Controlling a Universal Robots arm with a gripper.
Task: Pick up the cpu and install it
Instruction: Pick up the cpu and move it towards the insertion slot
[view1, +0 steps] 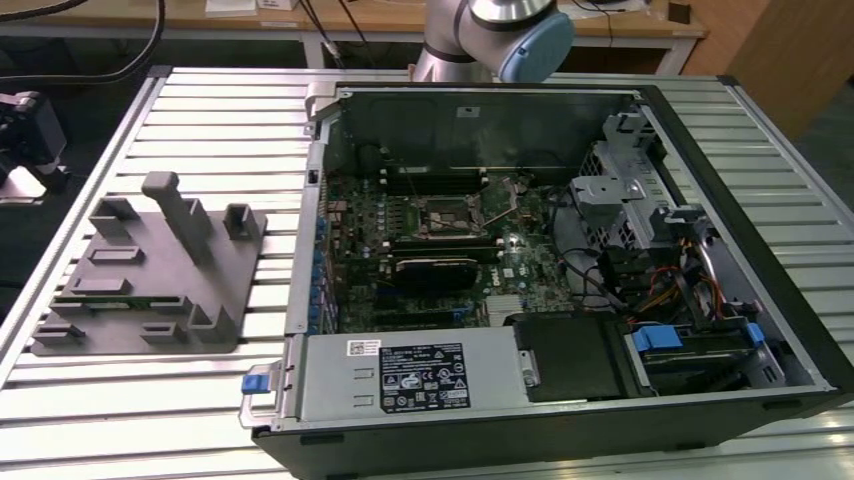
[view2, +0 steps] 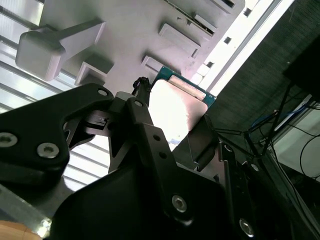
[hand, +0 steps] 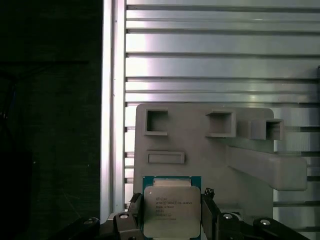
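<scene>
The gripper (hand: 172, 216) clamps the cpu (hand: 172, 202) by its edges, clear above the grey fixture plate (hand: 200, 145) in the first wrist view, so pickup looks done. Installing, I judge, demands a level carry squared to the socket (view1: 447, 213) at the exterior view's centre. The ribbed metal table (view1: 200, 130) fronts wooden desks (view1: 374, 20).

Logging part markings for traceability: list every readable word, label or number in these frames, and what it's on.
cpu, held in the end effector, first wrist view: several printed lines on its metal top, too small to read.
labels on the power supply, exterior view: white and black stickers with print, too small to read.
No text here can be quoted.
</scene>
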